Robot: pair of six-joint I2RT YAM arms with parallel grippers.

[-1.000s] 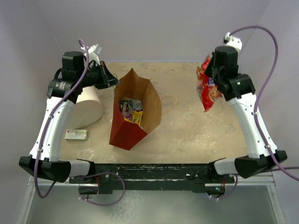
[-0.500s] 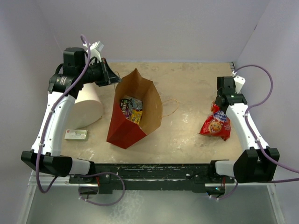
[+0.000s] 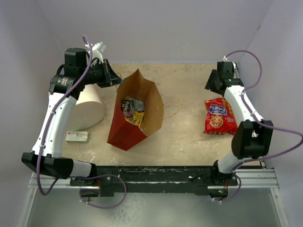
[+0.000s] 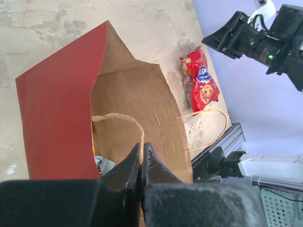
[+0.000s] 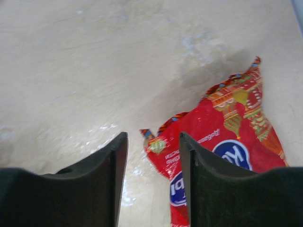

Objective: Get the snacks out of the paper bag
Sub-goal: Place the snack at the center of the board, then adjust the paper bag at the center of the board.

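Observation:
The paper bag [image 3: 142, 101], red outside and brown inside, stands open at the table's middle left, tilted toward the front. Several small candy packs [image 3: 133, 112] lie at its bottom. My left gripper [image 3: 115, 82] is at the bag's back-left rim and shut on the string handle [image 4: 118, 118]. The red cookie bag [image 3: 219, 116] lies flat on the table at the right. My right gripper [image 3: 210, 87] hangs open just behind it, holding nothing. In the right wrist view the cookie bag [image 5: 227, 137] lies below and partly behind the right finger.
A white tub [image 3: 90, 109] stands left of the bag under my left arm. A small white-and-green box [image 3: 77, 136] lies in front of it. The bag's other string handle [image 3: 171, 108] trails onto the table. Lilac walls close in on three sides.

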